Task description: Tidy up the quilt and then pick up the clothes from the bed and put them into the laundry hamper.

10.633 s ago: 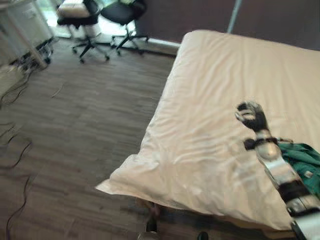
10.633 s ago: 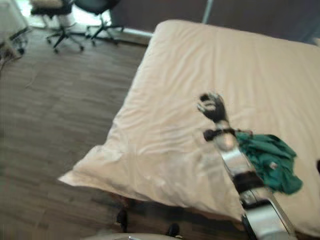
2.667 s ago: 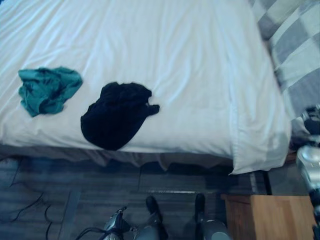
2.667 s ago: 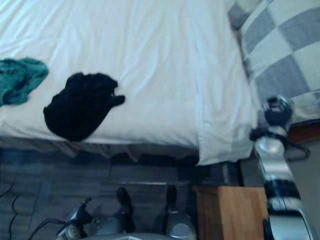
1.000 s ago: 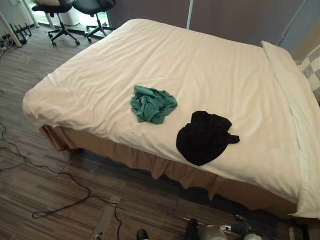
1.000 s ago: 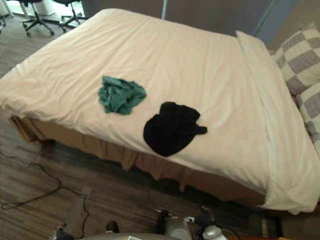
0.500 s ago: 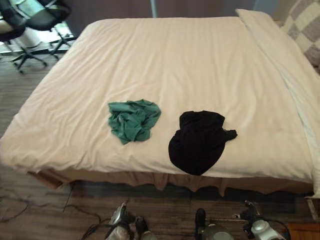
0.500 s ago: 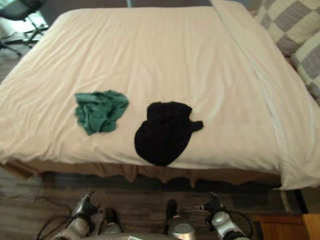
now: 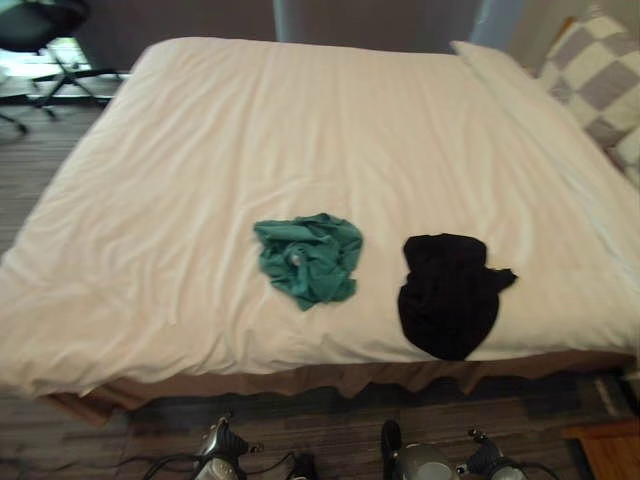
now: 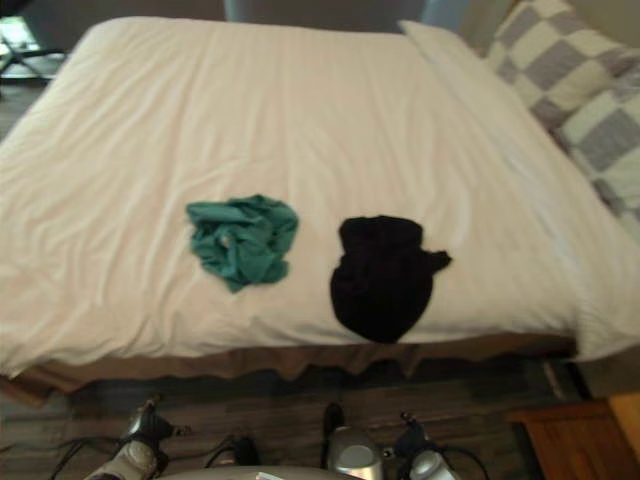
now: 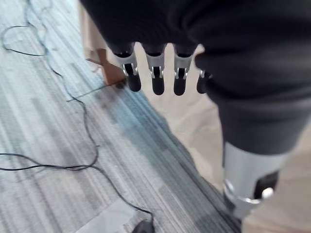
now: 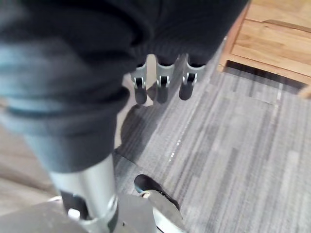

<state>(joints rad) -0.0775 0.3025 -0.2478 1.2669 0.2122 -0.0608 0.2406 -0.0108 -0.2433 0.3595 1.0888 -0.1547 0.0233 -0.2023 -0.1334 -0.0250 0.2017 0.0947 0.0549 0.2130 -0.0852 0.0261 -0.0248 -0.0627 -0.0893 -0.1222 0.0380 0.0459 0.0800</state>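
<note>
Quilt [image 9: 300,140] — green garment [image 9: 310,256], hands low

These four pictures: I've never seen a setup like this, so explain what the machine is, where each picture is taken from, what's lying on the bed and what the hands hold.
This is a two-legged humanoid robot standing at the side of a bed. The two wide pictures come from a stereo camera on its head, looking down. They show a pale quilt spread flat, with a crumpled green garment and a black garment lying apart near the closer edge, and checked pillows at the right. The two close pictures come from cameras on the wrists. The left hand and the right hand hang low over the grey floor, fingers straight, holding nothing. A wooden cabinet stands near the right hand.
</note>
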